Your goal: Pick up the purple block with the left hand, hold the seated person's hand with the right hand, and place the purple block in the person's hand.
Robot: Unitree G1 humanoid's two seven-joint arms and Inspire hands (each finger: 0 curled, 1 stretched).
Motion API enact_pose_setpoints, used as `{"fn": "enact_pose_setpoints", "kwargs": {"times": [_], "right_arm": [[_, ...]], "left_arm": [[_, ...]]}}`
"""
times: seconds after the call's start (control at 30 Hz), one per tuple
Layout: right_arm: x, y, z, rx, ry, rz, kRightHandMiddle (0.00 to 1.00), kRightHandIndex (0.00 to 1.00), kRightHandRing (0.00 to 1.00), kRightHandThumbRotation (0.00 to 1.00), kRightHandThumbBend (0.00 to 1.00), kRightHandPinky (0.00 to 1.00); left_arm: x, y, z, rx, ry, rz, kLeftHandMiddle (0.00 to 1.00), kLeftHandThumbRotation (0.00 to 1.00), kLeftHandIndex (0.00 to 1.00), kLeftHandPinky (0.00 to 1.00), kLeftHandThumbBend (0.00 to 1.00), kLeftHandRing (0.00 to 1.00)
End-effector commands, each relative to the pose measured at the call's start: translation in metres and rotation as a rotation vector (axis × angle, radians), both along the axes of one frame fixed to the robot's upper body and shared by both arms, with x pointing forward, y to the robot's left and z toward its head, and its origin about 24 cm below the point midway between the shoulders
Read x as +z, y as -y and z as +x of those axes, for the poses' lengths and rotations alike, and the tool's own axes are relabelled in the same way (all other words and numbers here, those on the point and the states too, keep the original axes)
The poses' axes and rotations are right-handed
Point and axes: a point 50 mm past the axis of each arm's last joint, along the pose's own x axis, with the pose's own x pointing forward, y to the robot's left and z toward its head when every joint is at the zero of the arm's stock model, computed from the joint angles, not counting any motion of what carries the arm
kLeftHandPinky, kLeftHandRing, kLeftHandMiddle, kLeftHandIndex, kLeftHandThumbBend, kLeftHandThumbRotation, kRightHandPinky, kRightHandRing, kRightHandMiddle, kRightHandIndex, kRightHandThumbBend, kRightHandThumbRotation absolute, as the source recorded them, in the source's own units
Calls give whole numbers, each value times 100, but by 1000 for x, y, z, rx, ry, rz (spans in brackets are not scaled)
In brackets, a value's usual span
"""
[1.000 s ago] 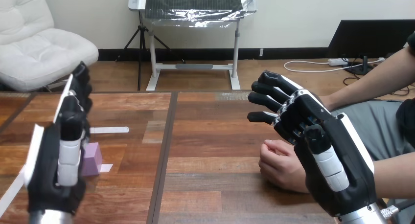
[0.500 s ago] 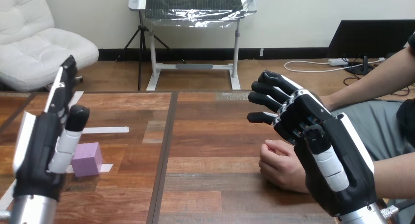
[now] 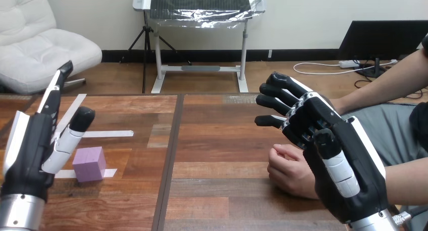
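The wooden table (image 3: pixel 222 135) is made of dark plank panels, with a darker seam (image 3: pixel 169 155) running from its far edge towards the near edge a little left of the middle. At the far left the left hand (image 3: pixel 30 145) stands raised above the table on its silver forearm. Its fingers are straight and point away from the camera, its thumb juts out to the right, and it has hold of nothing. A slanted strip of white tape (image 3: pixel 74 106) shows on the wood just behind those fingers, and a level strip (image 3: pixel 108 134) lies a little further right. The purple block (image 3: pixel 89 164) sits flat on the table just right of the thumb's base, below the thumb's tip. Nothing grips it, and whether the thumb brushes it cannot be told. A short piece of tape (image 3: pixel 110 173) pokes out from beside the block's lower right corner. Right of the seam the planks are bare as far as the person's hand (image 3: pixel 287 170), which rests on the table as a loose fist, knuckles to the left. The right hand (image 3: pixel 323 120) is held up in front of that fist and covers its right part. Its fingers are spread and loosely bent towards the left, its thumb points up, and they close on nothing; contact with the person's hand cannot be made out
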Motion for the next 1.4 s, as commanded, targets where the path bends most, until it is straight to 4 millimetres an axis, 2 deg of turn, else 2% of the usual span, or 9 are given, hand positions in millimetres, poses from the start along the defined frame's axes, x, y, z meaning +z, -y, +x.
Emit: {"fn": "enact_pose_setpoints", "kwargs": {"times": [0.0, 0.37, 0.97, 1.37], "right_arm": [[20, -3, 8, 12, 113, 1, 85, 85, 84, 74, 90, 74], [20, -2, 9, 22, 122, -1, 85, 85, 84, 74, 90, 74], [21, -3, 9, 21, 128, -7, 85, 85, 84, 74, 91, 74], [21, -3, 8, 19, 130, -9, 85, 85, 84, 75, 91, 74]], "left_arm": [[14, -7, 14, 12, 28, 63, 99, 94, 96, 97, 77, 99], [12, -17, 23, 39, -34, 146, 99, 90, 96, 93, 78, 98], [7, -28, 40, 22, -116, 323, 97, 83, 96, 86, 63, 94], [2, -33, 51, 20, -206, 474, 96, 81, 97, 86, 68, 94]]}}
